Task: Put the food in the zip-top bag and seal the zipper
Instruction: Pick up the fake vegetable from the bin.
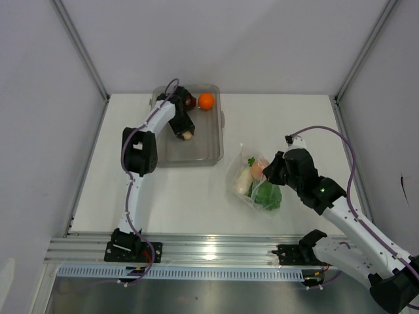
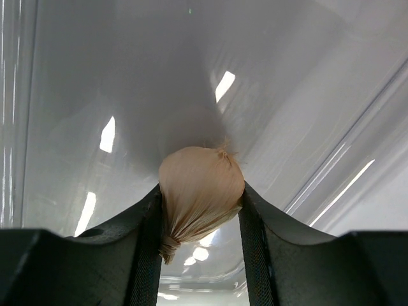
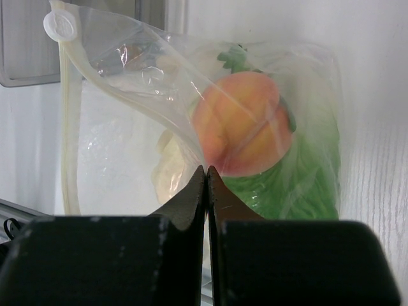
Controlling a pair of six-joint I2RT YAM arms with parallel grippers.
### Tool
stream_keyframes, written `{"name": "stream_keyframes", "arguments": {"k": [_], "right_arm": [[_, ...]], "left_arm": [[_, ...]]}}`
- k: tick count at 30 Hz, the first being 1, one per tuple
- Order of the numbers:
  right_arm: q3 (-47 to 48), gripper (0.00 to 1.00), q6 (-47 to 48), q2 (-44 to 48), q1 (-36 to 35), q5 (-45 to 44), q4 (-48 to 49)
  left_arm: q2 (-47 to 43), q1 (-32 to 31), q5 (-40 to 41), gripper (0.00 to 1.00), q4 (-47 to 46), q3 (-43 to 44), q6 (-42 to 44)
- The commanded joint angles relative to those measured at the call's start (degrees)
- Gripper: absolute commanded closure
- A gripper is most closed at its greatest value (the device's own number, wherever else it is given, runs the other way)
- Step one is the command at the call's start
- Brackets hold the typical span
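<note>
My left gripper [image 1: 185, 133] reaches into the grey tray [image 1: 203, 154] and is shut on the small beige lump [image 1: 188, 135]. In the left wrist view the lump [image 2: 201, 185] sits pinched between both fingers [image 2: 148, 223]. The orange [image 1: 206, 101] and the dark red bulb [image 1: 190, 101] lie at the tray's far end. The clear zip-top bag [image 1: 243, 191] lies right of the tray and holds the white radish [image 1: 243, 180], the peach-coloured fruit [image 1: 258, 169] and the lettuce [image 1: 268, 195]. My right gripper [image 3: 206, 171] is shut on the bag's film. The zipper strip [image 3: 69, 134] hangs open on the left.
The white table [image 1: 294, 124] is walled by white panels on three sides. A metal rail [image 1: 209, 250] with both arm bases runs along the near edge. A corner of the tray [image 3: 19, 44] shows in the right wrist view beyond the bag.
</note>
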State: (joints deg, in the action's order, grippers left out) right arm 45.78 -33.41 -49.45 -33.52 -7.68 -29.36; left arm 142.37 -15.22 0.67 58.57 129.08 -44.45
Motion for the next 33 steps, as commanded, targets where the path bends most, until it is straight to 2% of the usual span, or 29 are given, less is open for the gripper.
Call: {"name": "stream_keyframes", "arguments": {"k": [1,3,8,13,18,19,22,27,33], "right_arm": [[1.7,1.0,0.0,-0.4,0.2,-0.6,-0.4],[3.2,1.0,0.4,-1.6,0.2,-0.6,-1.4],[5.6,1.0,1.2,-3.1,0.2,-0.7,-2.1],[8.5,1.0,1.8,-5.0,0.0,0.0,-3.0],[12.0,1.0,2.1,-5.8,-0.2,0.2,-4.1],[12.6,1.0,2.2,-6.0,-0.1,0.2,-4.3],[14.2,1.0,2.6,-6.4,-0.4,0.0,-5.7],[14.8,1.0,2.2,-5.5,-0.6,-0.4,-6.3],[14.3,1.0,1.6,-5.3,-1.0,-0.3,-6.3]], "left_arm": [[-8.7,0.0,-1.8,0.61,-2.2,-5.9,1.6],[-15.2,-0.5,-1.8,0.61,-3.9,-12.0,2.0],[-28.9,-3.1,-4.6,0.61,-6.7,-19.5,5.0],[-37.3,-10.5,-10.1,0.6,-7.8,-23.2,8.8],[-45.5,-19.0,-19.0,0.59,-17.4,-31.4,10.3],[-46.2,-20.1,-22.0,0.59,-18.6,-33.0,10.5],[-47.7,-23.8,-23.8,0.58,-21.6,-35.9,10.9],[-48.6,-27.3,-24.3,0.58,-26.4,-43.7,8.6],[-47.7,-31.5,-24.9,0.59,-30.4,-46.2,7.2]]}}
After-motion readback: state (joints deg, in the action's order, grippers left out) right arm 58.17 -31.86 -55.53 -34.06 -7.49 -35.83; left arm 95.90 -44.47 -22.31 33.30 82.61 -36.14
